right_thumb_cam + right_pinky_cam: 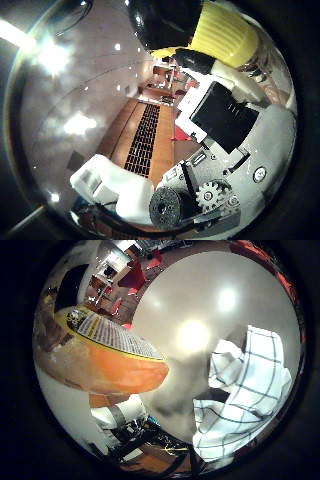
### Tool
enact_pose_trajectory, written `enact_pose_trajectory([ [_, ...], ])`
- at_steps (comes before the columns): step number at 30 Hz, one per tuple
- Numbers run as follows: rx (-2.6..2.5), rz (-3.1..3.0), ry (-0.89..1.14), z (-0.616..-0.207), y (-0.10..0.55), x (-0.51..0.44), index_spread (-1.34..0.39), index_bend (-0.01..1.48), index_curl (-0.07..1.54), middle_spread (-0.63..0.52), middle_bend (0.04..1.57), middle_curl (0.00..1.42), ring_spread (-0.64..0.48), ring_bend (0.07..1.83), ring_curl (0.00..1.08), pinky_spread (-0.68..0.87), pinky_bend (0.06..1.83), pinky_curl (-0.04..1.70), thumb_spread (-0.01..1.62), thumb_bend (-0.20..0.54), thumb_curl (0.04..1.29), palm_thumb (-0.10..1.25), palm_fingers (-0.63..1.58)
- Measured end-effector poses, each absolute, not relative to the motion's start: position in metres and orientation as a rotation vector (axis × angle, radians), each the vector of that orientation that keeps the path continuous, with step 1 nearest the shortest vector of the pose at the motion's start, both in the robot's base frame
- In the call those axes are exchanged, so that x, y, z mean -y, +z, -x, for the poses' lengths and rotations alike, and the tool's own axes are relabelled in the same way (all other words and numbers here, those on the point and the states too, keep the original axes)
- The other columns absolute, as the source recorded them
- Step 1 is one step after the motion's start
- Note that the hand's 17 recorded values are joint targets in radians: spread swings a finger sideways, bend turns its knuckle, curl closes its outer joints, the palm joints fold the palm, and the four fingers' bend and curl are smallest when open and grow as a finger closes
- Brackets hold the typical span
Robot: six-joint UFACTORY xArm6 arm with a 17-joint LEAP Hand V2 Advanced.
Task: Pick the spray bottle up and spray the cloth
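While the hand [220, 150] grips the spray bottle [110, 360], the cloth [245, 395] lies on the table [200, 300].

The spray bottle [107, 357] is seen very close to the palm, raised clear of the table [200, 295]. Its body is translucent and filled with orange liquid, and a printed label with a yellow border is wrapped around it. Its ribbed yellow collar and black head are seen in the thumb-side view. The cloth [245, 395], white with a dark grid of checks, is left crumpled in folds on the pale table.
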State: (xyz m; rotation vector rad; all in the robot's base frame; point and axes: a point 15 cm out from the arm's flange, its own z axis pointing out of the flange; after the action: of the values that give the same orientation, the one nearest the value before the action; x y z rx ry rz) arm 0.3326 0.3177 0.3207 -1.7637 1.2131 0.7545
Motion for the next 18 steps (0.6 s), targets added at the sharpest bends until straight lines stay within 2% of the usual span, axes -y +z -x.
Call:
enact_pose_trajectory([
  [7,-1.249,1.733,0.792,-0.344,0.289,-0.324,-0.18,1.19,0.69,-0.09,1.37,0.61,-0.16,1.47,0.6,-0.23,1.02,1.33,1.21,-0.01,0.62,1.02,1.19],
  [18,-1.257,1.792,0.824,-0.338,0.252,-0.327,-0.18,1.16,0.69,-0.09,1.37,0.61,-0.16,1.47,0.59,-0.23,1.01,1.28,1.22,-0.012,0.61,0.99,1.19],
])
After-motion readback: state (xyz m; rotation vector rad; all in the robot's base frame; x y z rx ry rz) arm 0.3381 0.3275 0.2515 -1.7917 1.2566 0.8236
